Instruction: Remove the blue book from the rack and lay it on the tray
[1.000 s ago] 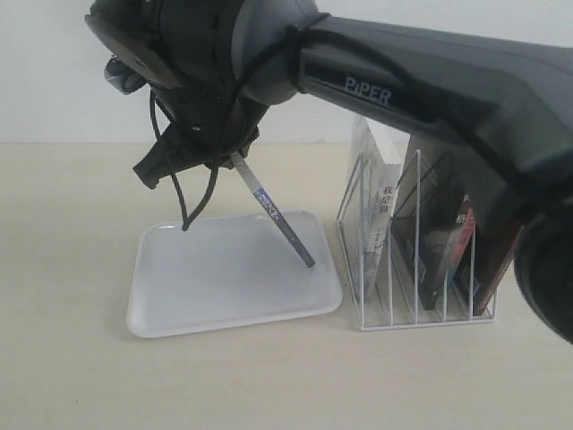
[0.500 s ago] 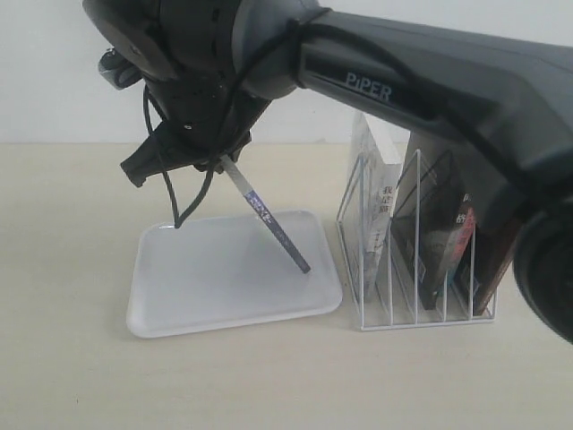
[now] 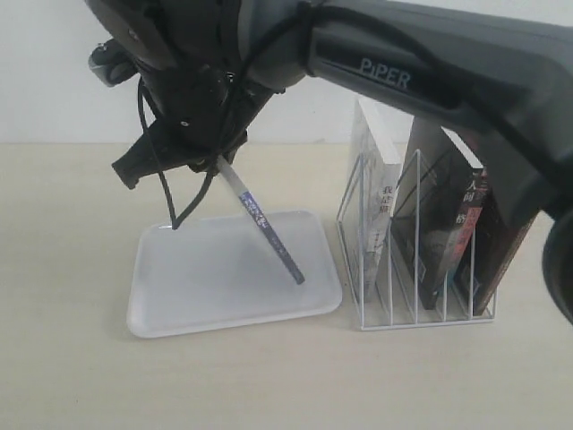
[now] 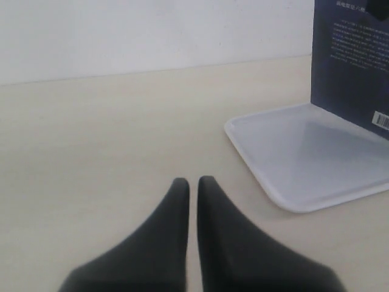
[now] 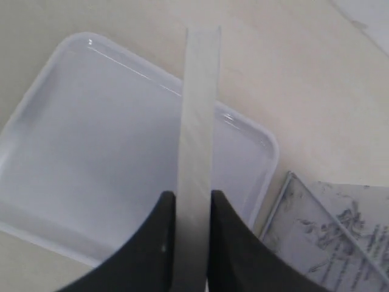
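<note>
My right tool (image 5: 192,198), clamped on the top edge of the thin blue-spined paperback book (image 3: 267,231), has lowered it steeper until its bottom edge seems to touch inside the flat white plastic tray (image 3: 179,305), so laying it flat comes next.

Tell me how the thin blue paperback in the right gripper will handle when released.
The thin blue paperback looks straight though the right gripper pinches only its top edge, so it is probably stiff and light. Tilted steeply over the white plastic tray, it will likely topple flat on release; its lower edge might skid there.
</note>
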Available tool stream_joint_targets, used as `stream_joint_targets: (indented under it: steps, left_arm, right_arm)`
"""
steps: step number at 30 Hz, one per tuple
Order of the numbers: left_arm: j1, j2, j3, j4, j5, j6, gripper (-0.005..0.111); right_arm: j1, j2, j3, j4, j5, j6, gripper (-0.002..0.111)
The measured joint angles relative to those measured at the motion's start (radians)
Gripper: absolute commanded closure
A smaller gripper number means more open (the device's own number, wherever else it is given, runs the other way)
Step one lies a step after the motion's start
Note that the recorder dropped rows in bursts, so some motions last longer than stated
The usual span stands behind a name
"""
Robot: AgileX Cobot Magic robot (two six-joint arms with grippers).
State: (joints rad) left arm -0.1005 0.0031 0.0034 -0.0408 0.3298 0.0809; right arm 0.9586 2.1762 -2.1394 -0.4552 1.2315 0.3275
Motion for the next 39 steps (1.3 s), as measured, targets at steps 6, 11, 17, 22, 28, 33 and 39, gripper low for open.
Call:
stream_joint_targets:
  steps: [6, 11, 17, 22, 28, 33, 39]
  left_arm:
    - [0.0, 0.0, 0.0, 0.0, 0.0, 0.0, 0.102]
    - [0.0, 0.0, 0.0, 0.0, 0.0, 0.0, 0.102]
    - [0.0, 0.0, 0.0, 0.0, 0.0, 0.0, 0.102]
    - [0.0, 0.0, 0.0, 0.0, 0.0, 0.0, 0.102]
    - [0.0, 0.0, 0.0, 0.0, 0.0, 0.0, 0.102]
    - [0.0, 0.0, 0.0, 0.0, 0.0, 0.0, 0.102]
    - [0.0, 0.0, 0.0, 0.0, 0.0, 0.0, 0.102]
  right_arm:
    - [0.069, -0.004, 0.007, -0.253, 0.0, -0.174, 0.108]
    - [0.113, -0.004, 0.013, -0.281, -0.002, -0.196, 0.108]
    - [0.194, 0.02, 0.088, -0.514, -0.003, -0.159, 0.109]
    - [0.208, 0.091, 0.106, -0.537, -0.007, -0.157, 0.109]
    - [0.208, 0.151, 0.108, -0.515, -0.014, -0.137, 0.109]
    - [0.216, 0.163, 0.108, -0.47, -0.016, -0.105, 0.109]
    - [0.218, 0.163, 0.108, -0.363, -0.016, -0.099, 0.105]
